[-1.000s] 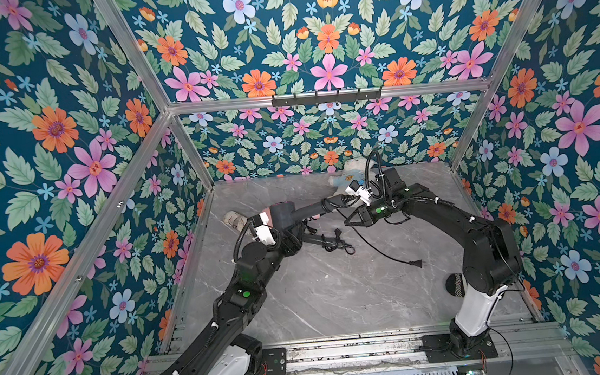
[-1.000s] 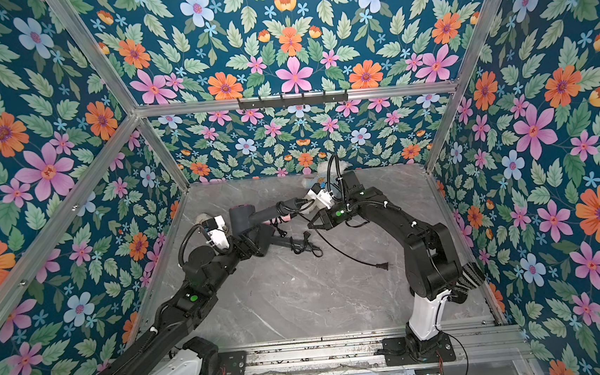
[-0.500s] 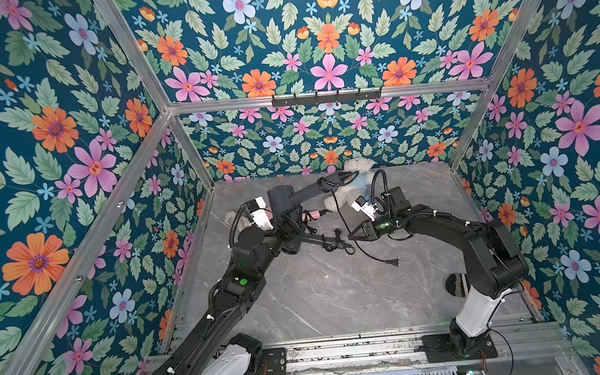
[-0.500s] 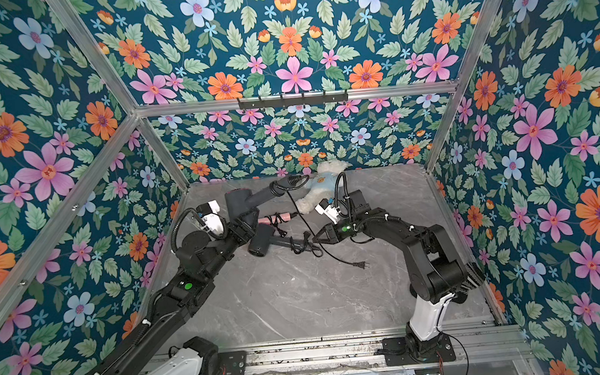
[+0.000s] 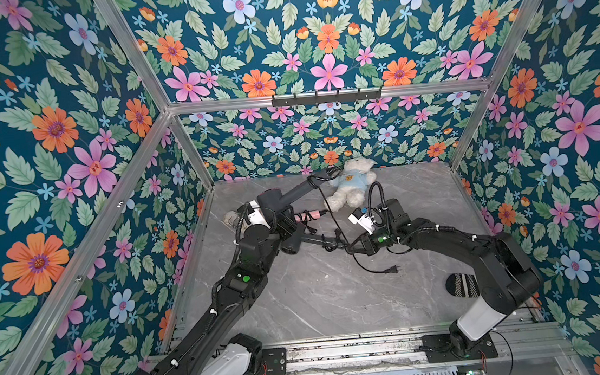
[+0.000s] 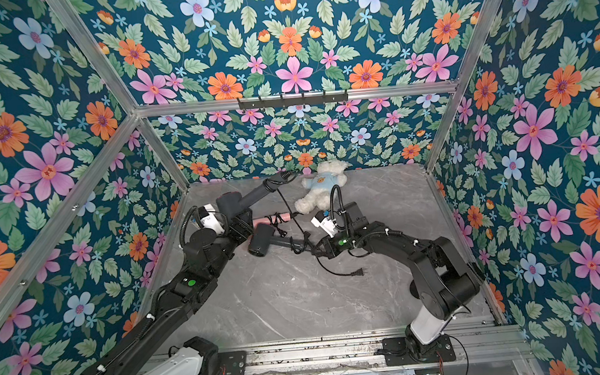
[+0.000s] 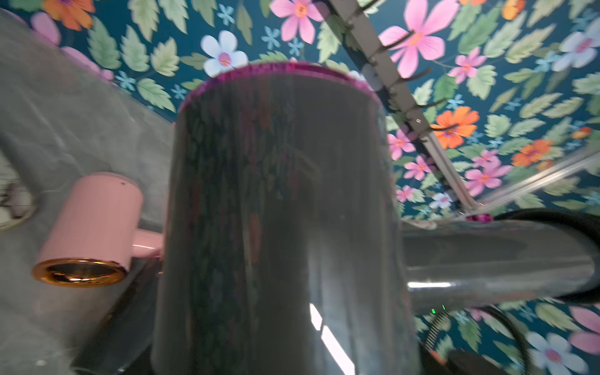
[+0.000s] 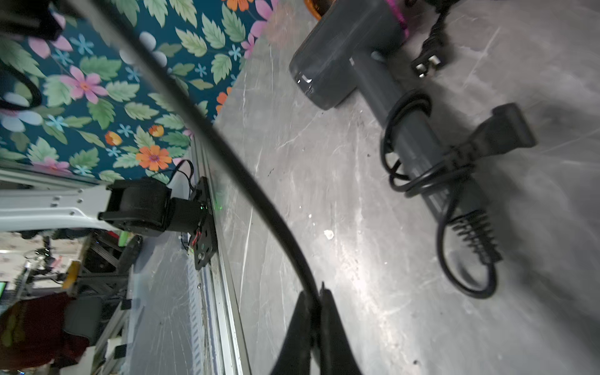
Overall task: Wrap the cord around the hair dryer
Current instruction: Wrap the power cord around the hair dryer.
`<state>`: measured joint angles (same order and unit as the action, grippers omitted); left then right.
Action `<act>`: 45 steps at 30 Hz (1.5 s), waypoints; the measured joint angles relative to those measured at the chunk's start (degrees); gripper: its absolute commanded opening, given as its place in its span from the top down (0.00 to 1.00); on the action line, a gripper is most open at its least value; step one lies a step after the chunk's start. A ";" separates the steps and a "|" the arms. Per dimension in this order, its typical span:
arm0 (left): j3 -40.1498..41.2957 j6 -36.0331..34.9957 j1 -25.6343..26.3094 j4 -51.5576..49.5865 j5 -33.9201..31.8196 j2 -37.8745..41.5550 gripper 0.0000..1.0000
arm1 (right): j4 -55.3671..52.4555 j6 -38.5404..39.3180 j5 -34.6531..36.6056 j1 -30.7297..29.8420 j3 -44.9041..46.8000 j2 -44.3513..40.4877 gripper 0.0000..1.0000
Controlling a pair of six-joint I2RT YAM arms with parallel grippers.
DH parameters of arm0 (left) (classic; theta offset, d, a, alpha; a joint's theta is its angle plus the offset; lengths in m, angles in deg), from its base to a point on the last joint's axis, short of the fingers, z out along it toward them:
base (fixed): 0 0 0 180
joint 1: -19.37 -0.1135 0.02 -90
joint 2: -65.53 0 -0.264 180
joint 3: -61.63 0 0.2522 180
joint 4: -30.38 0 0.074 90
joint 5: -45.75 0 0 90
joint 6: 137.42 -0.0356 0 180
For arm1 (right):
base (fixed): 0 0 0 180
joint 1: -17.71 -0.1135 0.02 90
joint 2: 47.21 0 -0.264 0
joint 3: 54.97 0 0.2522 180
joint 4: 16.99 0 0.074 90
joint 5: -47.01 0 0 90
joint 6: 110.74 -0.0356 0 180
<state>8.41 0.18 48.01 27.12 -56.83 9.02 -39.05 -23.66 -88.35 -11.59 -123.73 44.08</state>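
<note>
A grey hair dryer (image 5: 268, 201) hangs off the table near the back left, its handle (image 5: 300, 188) pointing at the back wall. My left gripper (image 5: 282, 217) is shut on its head, which fills the left wrist view (image 7: 276, 211) and hides the fingers. The black cord (image 5: 330, 208) drops from the handle's end to my right gripper (image 5: 353, 244), low over the table's middle. That gripper (image 8: 316, 300) is shut on the cord (image 8: 227, 156). Past it the cord trails to the plug (image 5: 393, 270) on the table. Both top views show this, with the right gripper (image 6: 316, 247) beside a second dryer.
A dark grey dryer (image 5: 295, 240) lies between the grippers, its own cord (image 8: 406, 146) looped on its handle. A pink dryer (image 5: 306, 216) lies behind it. A white teddy bear (image 5: 349, 186) sits at the back wall. A striped sock (image 5: 462, 285) lies by the right arm's base.
My left arm lifted the grey dryer and swung its handle toward the back wall. My right gripper came down from the handle's end toward the table's middle and shut on the cord.
</note>
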 measured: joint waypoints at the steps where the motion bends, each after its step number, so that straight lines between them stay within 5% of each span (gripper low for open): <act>1: -0.15 -0.02 0.00 -0.63 -2.25 -1.11 1.00 | -0.90 0.44 1.68 -1.75 0.20 -0.94 1.00; 11: -2.78 -4.72 1.73 -6.88 -17.79 -14.80 1.00 | -9.07 2.71 15.58 -9.20 0.42 -11.69 1.00; 21: -11.56 -16.26 10.14 -9.81 -24.85 -26.12 1.00 | -20.13 5.77 29.18 -12.15 -14.62 -12.87 1.00; 36: -10.91 -30.77 12.26 -16.55 -19.02 -24.94 1.00 | -43.45 21.92 51.65 -10.05 -40.28 -6.21 1.00; 45: -7.17 -38.25 12.72 -18.34 -4.31 -16.06 1.00 | -43.63 26.99 46.84 1.16 -42.16 -2.93 1.00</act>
<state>1.24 -38.07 60.73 8.78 -61.13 -7.04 -82.68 3.33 -41.51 -10.43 -165.89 41.15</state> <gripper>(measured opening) 0.758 0.076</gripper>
